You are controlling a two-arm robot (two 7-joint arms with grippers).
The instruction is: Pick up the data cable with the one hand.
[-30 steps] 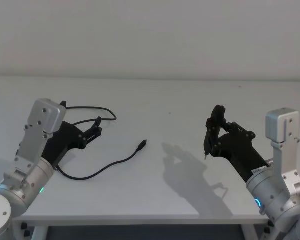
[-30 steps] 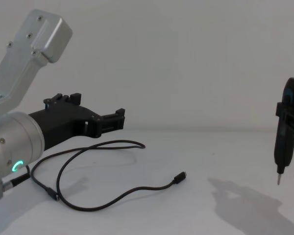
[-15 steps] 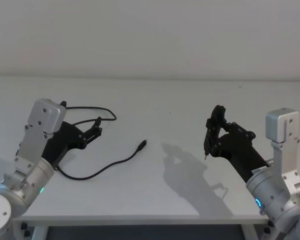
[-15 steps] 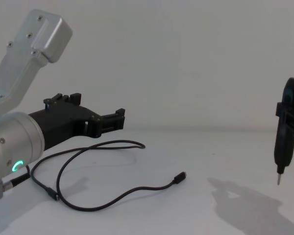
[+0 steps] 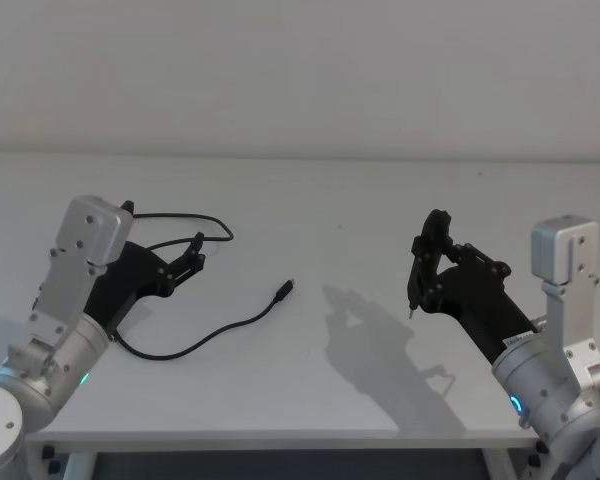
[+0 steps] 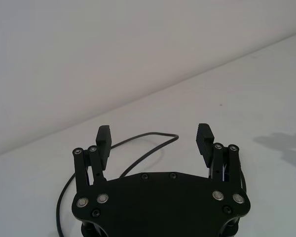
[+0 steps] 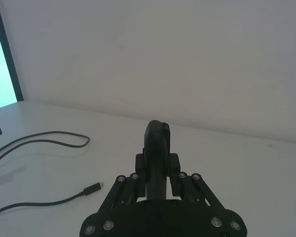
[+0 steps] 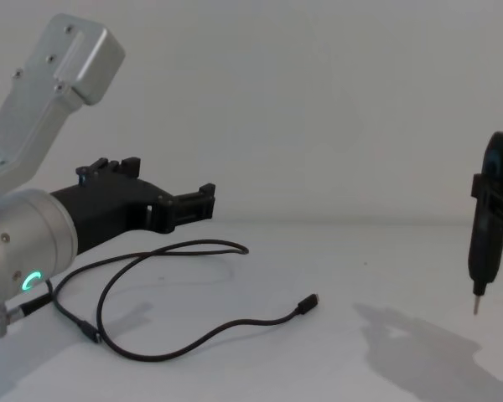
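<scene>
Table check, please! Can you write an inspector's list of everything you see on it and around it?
surface: white table, flat
job's things: black cable lying in loose loops on the table's left side, not gripped
clutter: black screwdriver, held in the right gripper
grippers: left gripper open, hovering above the cable; right gripper closed on the screwdriver, raised on the right, away from the cable
cables: the job's cable has one plug pointing toward the table's middle
surroundings: plain white wall
</scene>
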